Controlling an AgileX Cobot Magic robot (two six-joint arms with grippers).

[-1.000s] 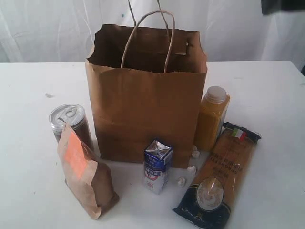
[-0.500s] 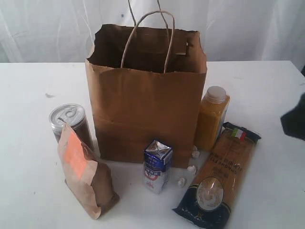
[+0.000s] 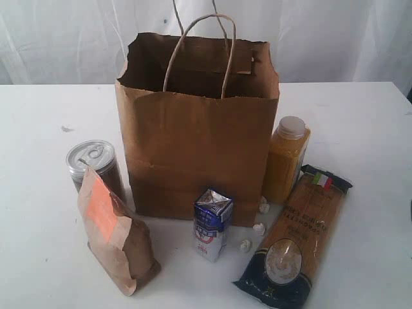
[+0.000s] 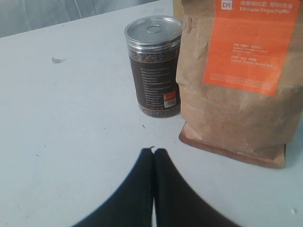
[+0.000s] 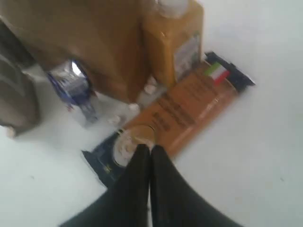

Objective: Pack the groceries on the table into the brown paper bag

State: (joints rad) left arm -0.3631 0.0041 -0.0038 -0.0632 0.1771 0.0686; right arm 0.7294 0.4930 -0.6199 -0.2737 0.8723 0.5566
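Note:
The brown paper bag (image 3: 196,135) stands open and upright on the white table (image 3: 38,116). Left of it are the silver-topped can (image 3: 92,161) and the kraft pouch with orange label (image 3: 116,235). The blue-white carton (image 3: 212,223) stands in front, with the orange juice bottle (image 3: 286,164) and the pasta packet (image 3: 299,238) on the right. The yellow-lidded jar is out of view. Neither gripper shows in the exterior view. My left gripper (image 4: 154,150) is shut and empty, short of the can (image 4: 155,66) and pouch (image 4: 241,80). My right gripper (image 5: 150,147) is shut and empty, short of the pasta packet (image 5: 189,106).
A few small white bits (image 3: 257,225) lie on the table between the carton, the bag's base and the pasta packet. A white curtain (image 3: 322,38) hangs behind the table. The right wrist view is blurred.
A dark blurred arm shape crossed the right edge of the exterior view half a second ago and only a sliver of it shows there now. The groceries and the bag have not moved.

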